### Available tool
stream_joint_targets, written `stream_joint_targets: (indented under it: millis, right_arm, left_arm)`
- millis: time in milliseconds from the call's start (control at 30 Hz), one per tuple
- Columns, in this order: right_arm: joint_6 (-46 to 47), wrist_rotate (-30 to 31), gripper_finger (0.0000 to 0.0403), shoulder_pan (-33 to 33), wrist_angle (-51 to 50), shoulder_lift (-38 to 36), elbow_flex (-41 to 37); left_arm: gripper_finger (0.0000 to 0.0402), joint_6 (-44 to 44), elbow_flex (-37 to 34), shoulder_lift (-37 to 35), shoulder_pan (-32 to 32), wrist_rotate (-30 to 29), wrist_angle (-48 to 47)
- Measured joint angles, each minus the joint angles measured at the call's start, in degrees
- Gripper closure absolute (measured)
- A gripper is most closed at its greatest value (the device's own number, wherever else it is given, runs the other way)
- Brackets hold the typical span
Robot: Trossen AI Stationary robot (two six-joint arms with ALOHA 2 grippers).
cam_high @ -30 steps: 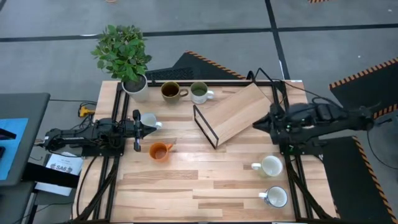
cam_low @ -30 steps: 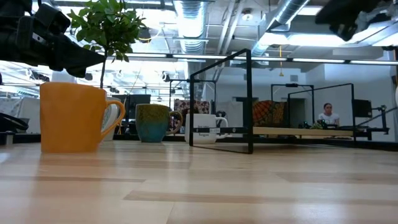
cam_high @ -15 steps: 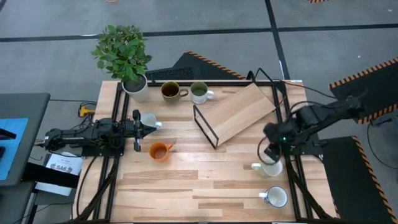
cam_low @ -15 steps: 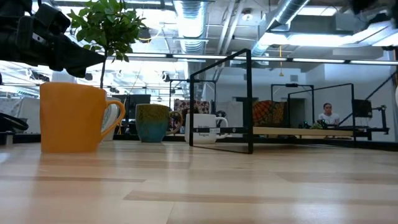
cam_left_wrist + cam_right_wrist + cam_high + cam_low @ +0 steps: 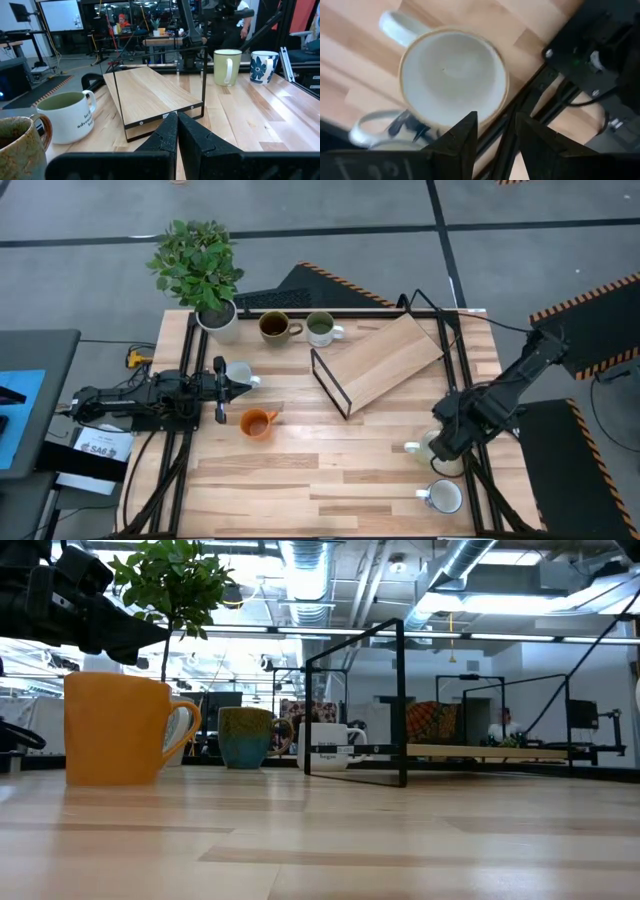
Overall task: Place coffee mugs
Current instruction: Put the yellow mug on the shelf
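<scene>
Worktop (image 5: 340,470): pale wood planks, dark frame rails along both sides.

Cream mug (image 5: 436,448): right side of the worktop, upright, handle pointing left. The right gripper (image 5: 447,442) hangs directly over it, fingers (image 5: 461,137) spread apart above the rim near the worktop's edge, nothing between them.

Blue-patterned mug (image 5: 443,497): just in front of the cream mug, near the front right corner; both show side by side in the left wrist view.

Orange mug (image 5: 257,423): left of centre, upright.

White mug (image 5: 240,372): just behind the orange one, beside the left gripper (image 5: 222,390), whose fingers are pressed together, empty, over the left side of the worktop.

Brown mug (image 5: 273,326) and green-lined mug (image 5: 321,328): side by side along the back edge.

Plant pot (image 5: 219,320): back left corner, next to the brown mug.

Wooden rack (image 5: 378,363): a board in a black wire frame, centre-right, lying at a slant.
</scene>
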Motion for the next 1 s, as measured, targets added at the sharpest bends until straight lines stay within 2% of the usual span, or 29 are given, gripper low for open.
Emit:
stream_joint_targets:
  millis: [133,400,633,1000]
  right_arm:
    - [0.2,2.5,0.0244,0.8,0.0,3.1,-0.3]
    - [-2.2,2.7,0.0244,-1.0,1.1,8.1,-3.6]
    - [-4.0,4.3,0.0244,-3.2,1.1,9.4,-3.6]
    - [-4.6,5.8,0.0244,-3.2,3.0,9.3,-4.3]
  left_arm:
    - [0.0401,0.0,0.0,0.0,0.0,0.0,0.0]
    - [0.0401,0.0,0.0,0.0,0.0,0.0,0.0]
    - [0.0401,0.0,0.0,0.0,0.0,0.0,0.0]
    - [0.0401,0.0,0.0,0.0,0.0,0.0,0.0]
